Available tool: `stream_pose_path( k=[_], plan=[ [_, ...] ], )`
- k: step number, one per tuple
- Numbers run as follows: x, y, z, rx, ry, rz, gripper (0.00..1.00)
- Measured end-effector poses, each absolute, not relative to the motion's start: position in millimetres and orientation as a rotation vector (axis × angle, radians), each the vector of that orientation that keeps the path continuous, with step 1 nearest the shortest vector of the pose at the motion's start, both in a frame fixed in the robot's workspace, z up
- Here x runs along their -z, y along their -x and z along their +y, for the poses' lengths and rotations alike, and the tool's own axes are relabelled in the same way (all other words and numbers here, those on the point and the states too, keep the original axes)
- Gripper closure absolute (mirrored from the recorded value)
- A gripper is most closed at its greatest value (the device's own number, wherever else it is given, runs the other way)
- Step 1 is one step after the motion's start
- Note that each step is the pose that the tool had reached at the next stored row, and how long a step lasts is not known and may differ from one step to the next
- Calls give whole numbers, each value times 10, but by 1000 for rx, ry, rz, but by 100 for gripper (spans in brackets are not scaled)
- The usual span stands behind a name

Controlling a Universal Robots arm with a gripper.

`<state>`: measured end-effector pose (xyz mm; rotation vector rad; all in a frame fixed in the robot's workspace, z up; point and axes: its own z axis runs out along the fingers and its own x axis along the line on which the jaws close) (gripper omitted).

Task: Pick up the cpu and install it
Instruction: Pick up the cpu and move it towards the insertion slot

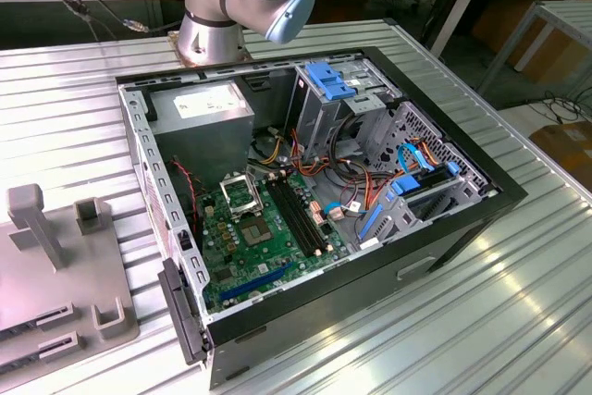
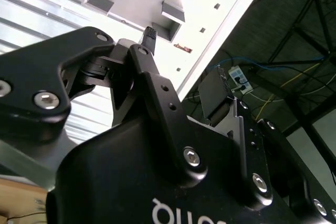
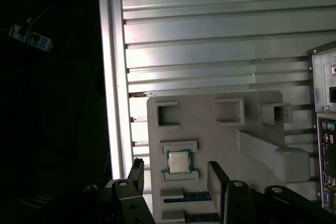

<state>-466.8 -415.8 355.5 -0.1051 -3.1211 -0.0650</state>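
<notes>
Black jaws stand open over the square, silvery cpu. It lies in a grey moulded holder.

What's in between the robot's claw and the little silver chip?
Nothing. In the first wrist view the cpu, sitting in the grey holder, shows uncovered in the gap of the open gripper; that stretch is bare.

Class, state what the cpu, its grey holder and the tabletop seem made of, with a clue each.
The cpu: pale metal face, dull sheen, green rim suggesting circuit board. The holder: matte grey, probably plastic. The tabletop: ribbed, shiny, likely aluminium.
</notes>
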Motion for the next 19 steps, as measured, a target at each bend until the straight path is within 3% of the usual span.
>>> stream_pose_path(
  k=[19],
  plan=[
    [-3334,4685,-4291,64,16,-3117,40]
  ],
)
